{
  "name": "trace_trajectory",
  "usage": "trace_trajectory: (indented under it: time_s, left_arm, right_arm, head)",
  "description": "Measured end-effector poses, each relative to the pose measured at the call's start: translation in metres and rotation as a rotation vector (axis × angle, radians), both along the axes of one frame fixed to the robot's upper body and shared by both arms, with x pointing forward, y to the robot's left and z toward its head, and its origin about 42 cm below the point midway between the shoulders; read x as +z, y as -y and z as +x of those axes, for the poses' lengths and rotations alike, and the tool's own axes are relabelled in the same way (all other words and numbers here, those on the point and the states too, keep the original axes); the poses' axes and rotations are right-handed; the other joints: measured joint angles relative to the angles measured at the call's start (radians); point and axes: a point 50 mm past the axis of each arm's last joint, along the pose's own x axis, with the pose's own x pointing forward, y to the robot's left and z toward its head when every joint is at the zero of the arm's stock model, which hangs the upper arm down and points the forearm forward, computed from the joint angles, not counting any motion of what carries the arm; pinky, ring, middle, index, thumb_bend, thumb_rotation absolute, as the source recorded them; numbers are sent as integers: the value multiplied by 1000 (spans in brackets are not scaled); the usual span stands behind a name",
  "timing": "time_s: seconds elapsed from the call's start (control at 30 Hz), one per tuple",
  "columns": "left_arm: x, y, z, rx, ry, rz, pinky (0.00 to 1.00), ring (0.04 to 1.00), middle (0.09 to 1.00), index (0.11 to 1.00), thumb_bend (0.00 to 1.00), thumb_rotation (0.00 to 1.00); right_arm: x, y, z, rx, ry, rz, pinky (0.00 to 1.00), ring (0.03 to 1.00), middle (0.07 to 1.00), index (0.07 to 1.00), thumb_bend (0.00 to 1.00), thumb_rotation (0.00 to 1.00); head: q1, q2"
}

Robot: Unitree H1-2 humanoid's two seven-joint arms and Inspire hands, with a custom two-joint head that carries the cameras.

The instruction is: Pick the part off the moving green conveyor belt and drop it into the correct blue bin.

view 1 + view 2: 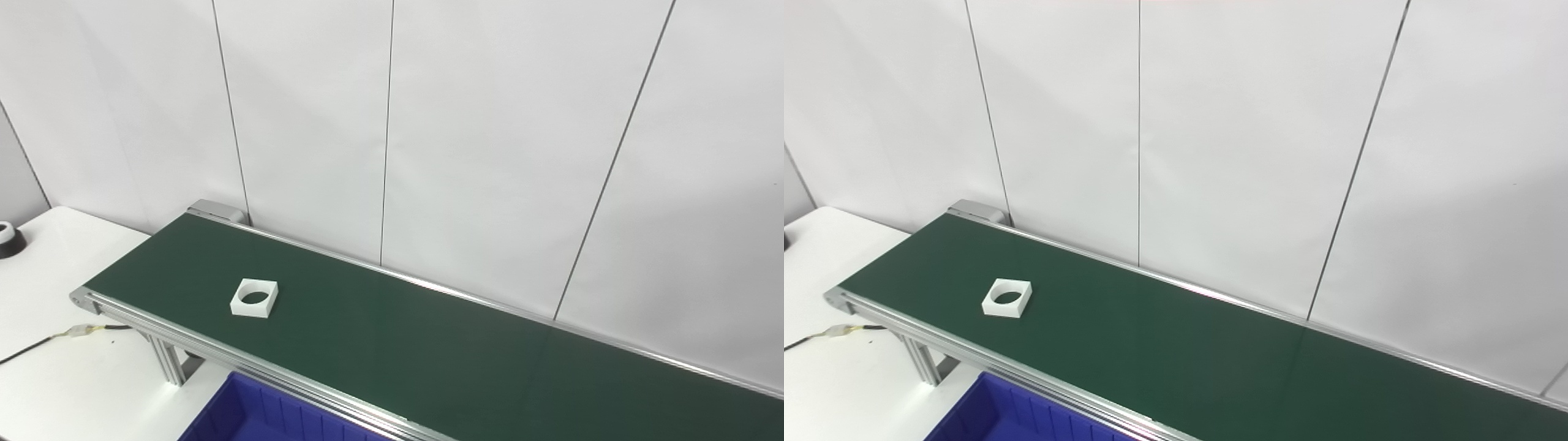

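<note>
Blue bin nearest you; square white part with round hole rides the conveyor belt beyond it. Neither hand shows, so finger state can't be told; time your reach ahead of the part.

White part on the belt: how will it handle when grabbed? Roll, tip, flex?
The white part lies flat and square-edged, so it is unlikely to roll or tip. It looks rigid and, given its large round hole, probably light. Its low profile may make it hard to grip.
</note>
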Motion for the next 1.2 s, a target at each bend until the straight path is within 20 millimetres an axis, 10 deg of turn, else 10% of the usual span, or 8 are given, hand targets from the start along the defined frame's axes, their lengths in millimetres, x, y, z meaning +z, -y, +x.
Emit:
trace_trajectory:
  time_s: [1.2]
  left_arm:
    - [4,1,-5,-5,12,23,689,689,696,686,829,0]
  right_arm:
    - [5,0,-2,1,17,3,687,765,831,866,562,0]
  head:
    - [-26,81]
